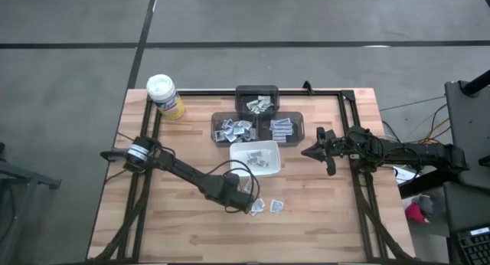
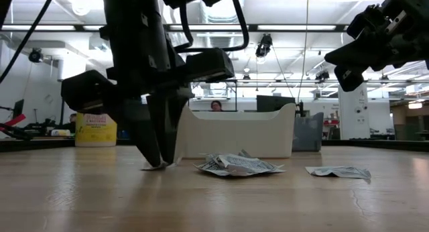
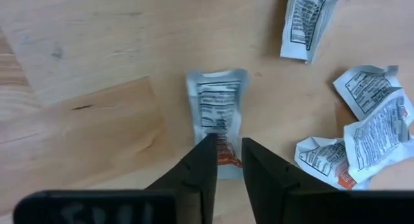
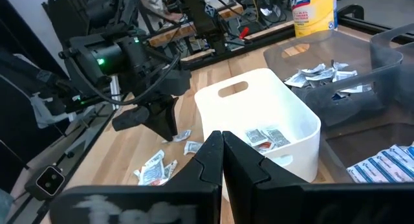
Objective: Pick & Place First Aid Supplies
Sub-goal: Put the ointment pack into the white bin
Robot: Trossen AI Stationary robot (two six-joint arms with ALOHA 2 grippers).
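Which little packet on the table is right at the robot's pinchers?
The packet lying straight between the left end effector fingers, apart from the others. The others lie crumpled off to one side.

The worktop (image 1: 176,234) is a light wooden slab edged by a dark frame. A yellow canister (image 1: 164,96) with a white lid stands upright at the far left corner. Three dark translucent bins (image 1: 257,116) sit grouped at the middle of the far edge, touching one another. A white rectangular dish (image 1: 255,157) sits just beside them, toward the worktop's centre. A person (image 2: 216,106) shows in the room beyond the far edge.
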